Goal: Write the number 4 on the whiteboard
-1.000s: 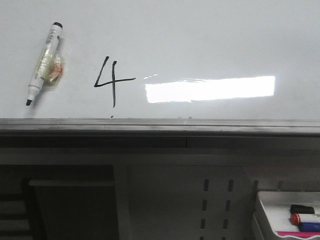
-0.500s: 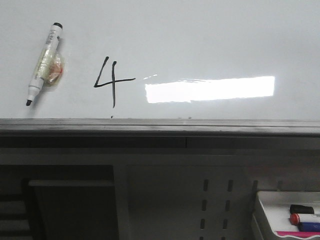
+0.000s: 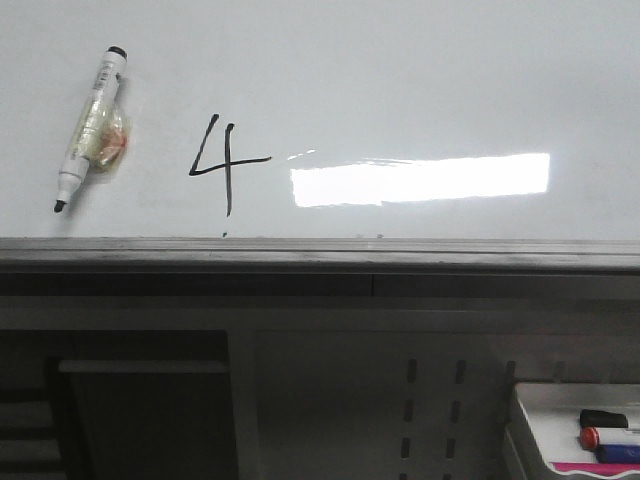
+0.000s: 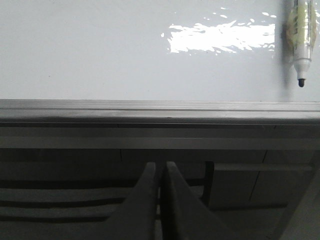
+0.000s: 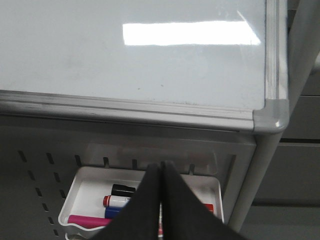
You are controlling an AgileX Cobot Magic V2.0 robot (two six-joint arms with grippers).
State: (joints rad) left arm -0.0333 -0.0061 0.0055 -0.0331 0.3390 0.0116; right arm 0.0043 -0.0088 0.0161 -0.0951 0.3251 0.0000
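The earlier front pictures and the present one match almost exactly; the marker pen (image 3: 90, 128) stuck to the whiteboard (image 3: 400, 80) sits where it did a second ago, and nothing has shifted. Seen from the front, the whiteboard fills the upper half, glossy and white, with a bright rectangular glare (image 3: 420, 179) just beside the number 4 (image 3: 222, 163). The number 4 is a thin black open-topped digit: a slanted stroke, a crossbar and a vertical stem that ends just above the dark grey rail (image 3: 320, 255) along the board's lower edge. A tiny black speck lies under the stem, near the rail. The marker pen hangs tilted on the far side of the number 4 from the glare, tip down, with a yellowish wad against its barrel. Below the rail stands a dark grey perforated panel (image 3: 430, 420), and a white tray (image 3: 530, 420) of markers shows at the lower corner. No gripper appears in this view.

From the left wrist, the left gripper (image 4: 160, 172) hangs below the rail with its fingers pressed together on nothing; the marker pen (image 4: 299, 40) and the glare show on the board above.

From the right wrist, the right gripper (image 5: 161, 167) is likewise closed and empty, over the white tray (image 5: 85, 192) holding black, red, blue and pink markers, below the board's rounded corner (image 5: 272, 117).
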